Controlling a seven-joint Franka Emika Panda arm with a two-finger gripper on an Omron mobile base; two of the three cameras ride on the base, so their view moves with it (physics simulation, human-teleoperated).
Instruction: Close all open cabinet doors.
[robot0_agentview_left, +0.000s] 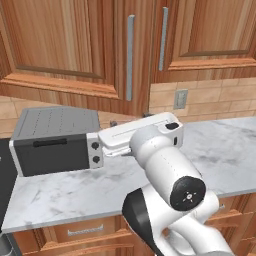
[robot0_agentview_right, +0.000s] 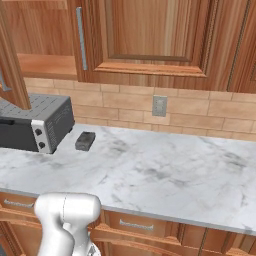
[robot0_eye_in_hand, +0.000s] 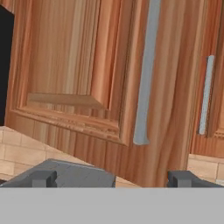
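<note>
Judging by the toaster oven (robot0_agentview_left: 55, 142), you've 1 door (robot0_agentview_left: 75, 45) above it swung open, its neighbour (robot0_agentview_left: 210, 35) shut; gripper (robot0_eye_in_hand: 111, 178) spread, empty, facing that door's handle (robot0_eye_in_hand: 146, 74); closing remains.

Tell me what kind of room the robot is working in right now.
Most likely a home kitchen: reddish-brown wooden wall cabinet doors with long silver bar handles hang above a white marble-look counter, where a dark grey toaster oven stands against a tan tiled backsplash with a wall socket.
</note>
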